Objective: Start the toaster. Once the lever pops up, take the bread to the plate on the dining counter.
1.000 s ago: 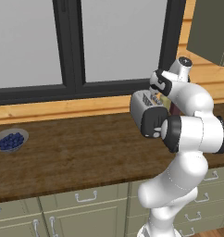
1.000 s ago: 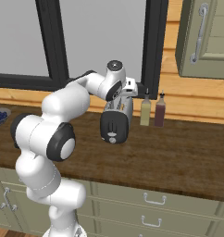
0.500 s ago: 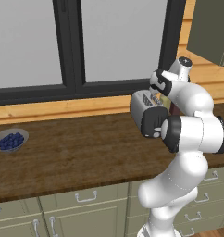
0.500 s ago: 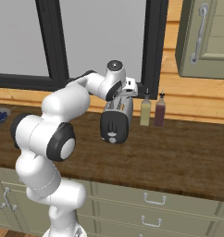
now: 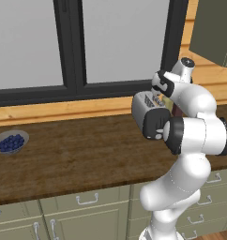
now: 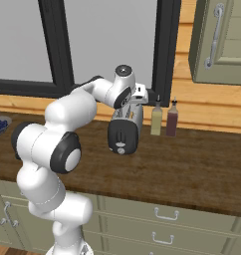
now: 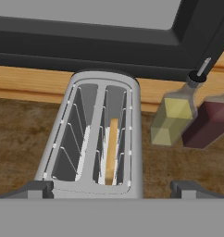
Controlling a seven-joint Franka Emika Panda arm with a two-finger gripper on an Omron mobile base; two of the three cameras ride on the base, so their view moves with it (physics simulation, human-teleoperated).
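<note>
toaster (image 7: 97, 134) stands on the wooden bench (image 5: 73, 154), against the back wall under the window, seen from above at a slant in the hand view. its long axis runs away from the hand toward the window; the two slots run the same way. bread (image 7: 111, 150) sits on edge in the slot on the right of that view, its thin tan top edge showing, lying along the slot. it appears low in the slot, which suggests it is not yet raised for lifting, though that is a judgement only.

fingers (image 7: 111, 189) are spread to full width and hold nothing. the two tips sit at either side of the toaster's near end, so the toaster lies straight ahead and below, between them. the bread is about midway between the two tips. the lever shows low on the toaster's black front end in the right base view, but not in the hand view, so its position relative to the fingers cannot be confirmed.

two bottles, one yellow (image 7: 176, 115) and one dark red (image 7: 208, 122), stand just beside the toaster; a sideways approach risks contact.
</note>
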